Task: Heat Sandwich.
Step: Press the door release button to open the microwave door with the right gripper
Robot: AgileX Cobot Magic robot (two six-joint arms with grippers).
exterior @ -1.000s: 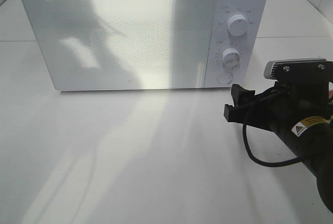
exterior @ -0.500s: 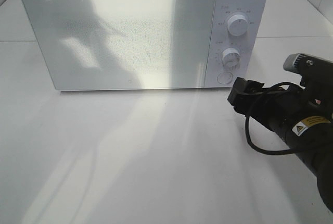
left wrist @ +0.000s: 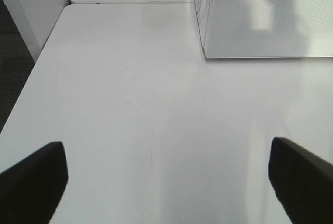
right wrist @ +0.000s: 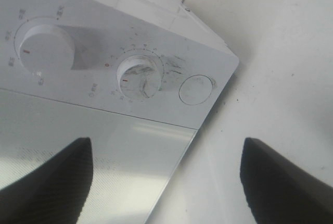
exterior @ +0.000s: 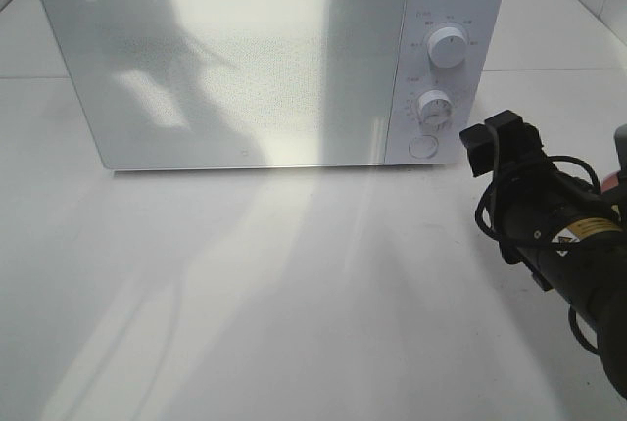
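The sandwich is out of view in every frame. The white microwave [exterior: 225,69] stands at the back of the table with its door shut. My right gripper [exterior: 493,143] hovers just right of the microwave's lower front corner, rolled on its side. In the right wrist view the right gripper [right wrist: 166,148] is open and holds nothing, facing the control panel with its two knobs [right wrist: 139,78] and round button [right wrist: 196,89]. My left gripper [left wrist: 166,148] is open and holds nothing, low over the bare table, with the microwave [left wrist: 265,15] ahead of it. The left arm is outside the exterior view.
The white table [exterior: 294,294] stretches in front of the microwave. Its left edge [left wrist: 31,78] drops off to a dark floor. The upper knob [exterior: 447,49], lower knob [exterior: 434,107] and door button [exterior: 422,145] sit on the right of the microwave's front.
My right gripper has moved to the right and a little toward the back while the wrist rolled, swinging its camera housing out of sight. The microwave has not changed.
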